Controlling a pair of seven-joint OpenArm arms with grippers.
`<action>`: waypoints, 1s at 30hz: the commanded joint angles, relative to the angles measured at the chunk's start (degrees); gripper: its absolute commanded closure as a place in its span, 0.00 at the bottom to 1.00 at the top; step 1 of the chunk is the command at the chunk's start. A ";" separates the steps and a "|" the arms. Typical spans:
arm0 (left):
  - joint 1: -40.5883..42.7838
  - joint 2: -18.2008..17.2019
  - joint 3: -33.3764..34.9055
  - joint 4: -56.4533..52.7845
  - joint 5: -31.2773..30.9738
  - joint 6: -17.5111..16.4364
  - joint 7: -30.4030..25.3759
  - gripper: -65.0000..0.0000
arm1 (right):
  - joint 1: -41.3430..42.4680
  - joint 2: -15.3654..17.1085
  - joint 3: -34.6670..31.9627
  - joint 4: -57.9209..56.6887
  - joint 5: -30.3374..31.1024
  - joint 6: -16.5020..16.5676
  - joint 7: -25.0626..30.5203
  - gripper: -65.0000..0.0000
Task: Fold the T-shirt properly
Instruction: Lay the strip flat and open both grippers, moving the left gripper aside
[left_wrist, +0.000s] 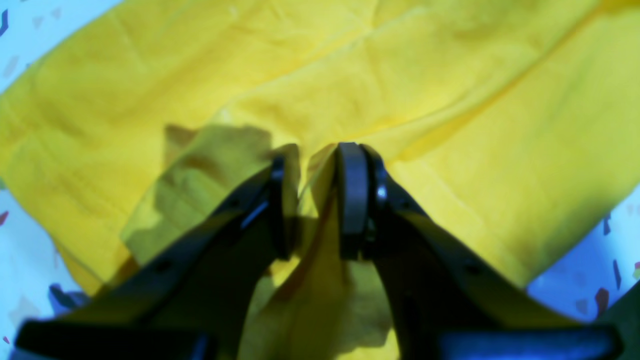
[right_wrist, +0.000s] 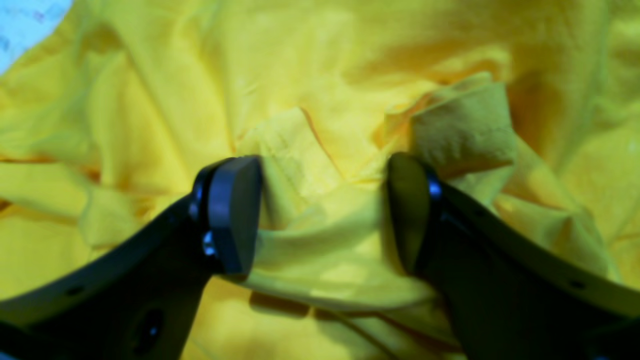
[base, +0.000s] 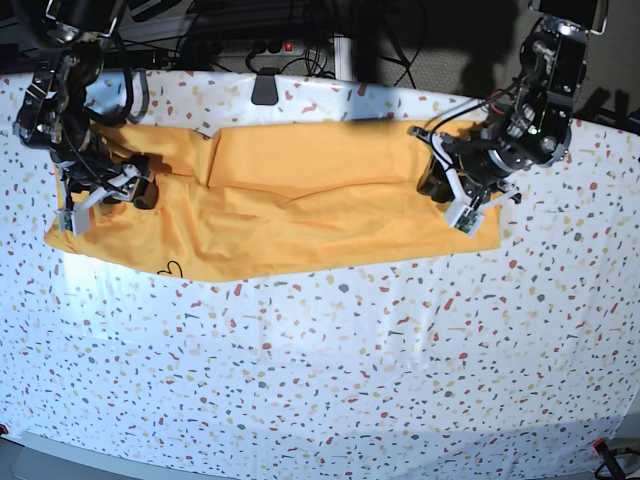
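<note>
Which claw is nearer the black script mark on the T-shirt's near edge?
Right. The right claw sits on the T-shirt at its end, just up from the black mark. The left claw is at the opposite end, far across the cloth.

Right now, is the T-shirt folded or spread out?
Partly folded: the T-shirt lies as a long band across the table, a layer doubled over along its far edge.

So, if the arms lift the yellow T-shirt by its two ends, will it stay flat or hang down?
The T-shirt will probably sag in the middle: it lies wrinkled and bunches between the right gripper fingers. It looks thin and light. The left gripper pinches only a small fold, so the cloth might slip.
</note>
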 joint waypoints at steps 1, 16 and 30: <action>-0.20 -0.70 -0.13 -0.24 3.23 1.27 2.21 0.78 | 1.01 0.20 -0.09 -1.05 -0.81 0.08 -1.64 0.39; -10.25 -1.01 -0.13 -14.73 7.28 -0.20 -1.97 0.78 | 7.91 1.66 -0.09 -10.84 -3.41 0.08 0.35 0.39; -19.78 -1.01 -0.13 -16.87 0.87 -2.21 5.05 0.78 | 8.00 5.40 -0.09 -10.82 -2.56 0.08 -0.17 0.39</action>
